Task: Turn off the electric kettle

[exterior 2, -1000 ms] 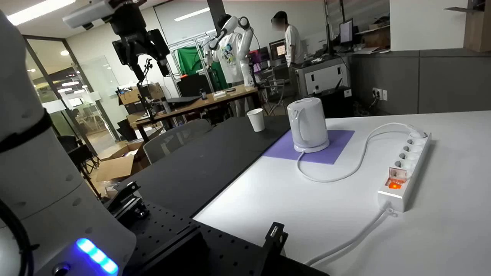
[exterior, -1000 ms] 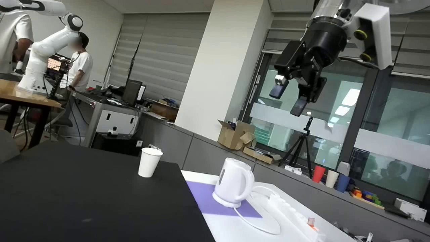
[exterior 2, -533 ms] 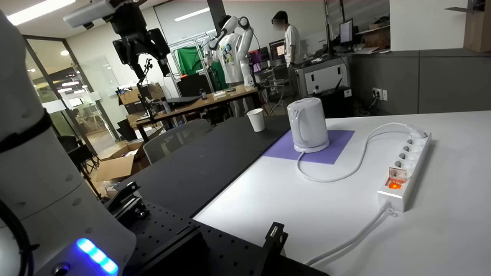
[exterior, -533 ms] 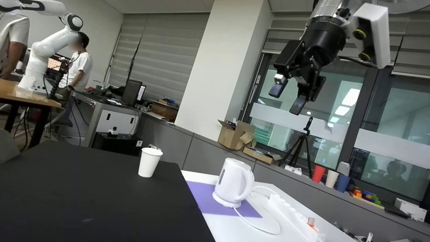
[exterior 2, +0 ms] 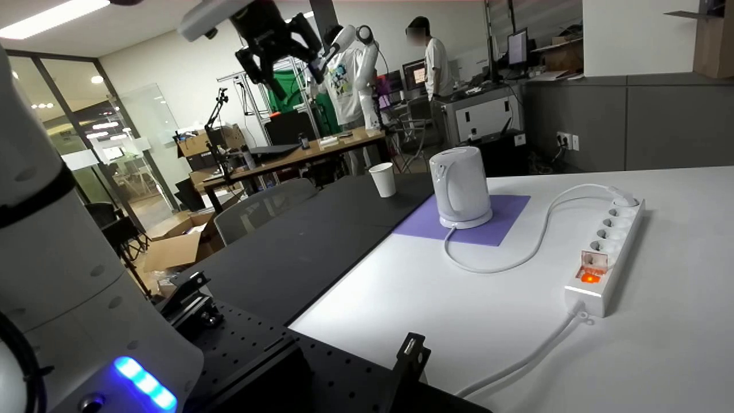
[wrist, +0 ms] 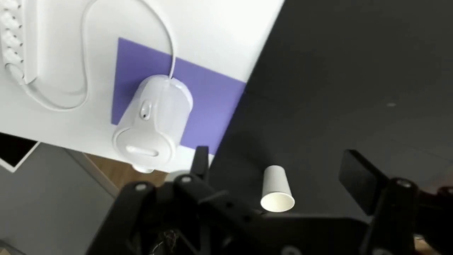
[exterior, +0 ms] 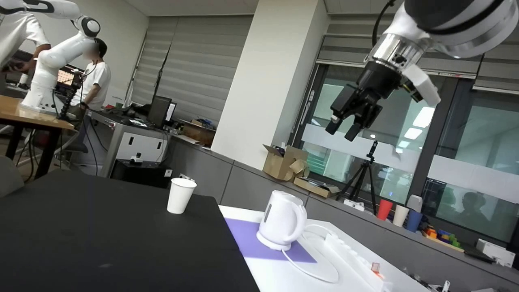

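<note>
The electric kettle [exterior 2: 467, 186] is white and stands upright on a purple sheet on the white table; it also shows in an exterior view [exterior: 277, 221] and in the wrist view [wrist: 155, 120]. Its white cord runs to a white power strip [exterior 2: 613, 252], whose orange switch [exterior 2: 590, 277] is lit. The strip also shows in the wrist view [wrist: 21, 39]. My gripper [exterior: 342, 132] is open and empty, high in the air and well apart from the kettle; it also shows in an exterior view [exterior 2: 298, 86]. In the wrist view its fingers [wrist: 276, 156] are wide apart.
A white paper cup [exterior: 180, 196] stands on the black table [exterior: 113, 243], near the purple sheet [exterior 2: 507, 215]. In the wrist view the cup [wrist: 276, 187] appears between the fingers, far below them. A chair [exterior 2: 266, 206] stands beside the black table. Coloured cups line the window ledge.
In the last half second my gripper has shifted and turned, moving to the right and slightly up in an exterior view. It stays open. The kettle, power strip and cup have not moved.
</note>
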Controlling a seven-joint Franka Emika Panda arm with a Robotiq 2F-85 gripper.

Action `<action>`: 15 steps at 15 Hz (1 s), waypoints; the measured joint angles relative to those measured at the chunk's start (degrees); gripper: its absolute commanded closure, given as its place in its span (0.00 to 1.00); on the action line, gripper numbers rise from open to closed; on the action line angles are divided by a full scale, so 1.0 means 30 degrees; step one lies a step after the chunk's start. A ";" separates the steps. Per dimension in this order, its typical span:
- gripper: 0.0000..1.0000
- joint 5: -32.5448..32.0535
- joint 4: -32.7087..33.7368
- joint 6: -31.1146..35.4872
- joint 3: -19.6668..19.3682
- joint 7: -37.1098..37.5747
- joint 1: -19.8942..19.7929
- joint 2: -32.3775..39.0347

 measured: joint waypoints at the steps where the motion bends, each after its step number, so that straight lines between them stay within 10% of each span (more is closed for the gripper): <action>1: 0.44 -0.0243 0.0261 0.1169 -0.0540 -0.0639 -0.0280 0.0954; 9: 0.98 0.0807 0.4415 0.5997 -0.3442 -0.4036 0.0097 0.9304; 15: 0.99 0.2586 0.8118 0.6217 -0.3494 -0.4907 0.0126 1.4123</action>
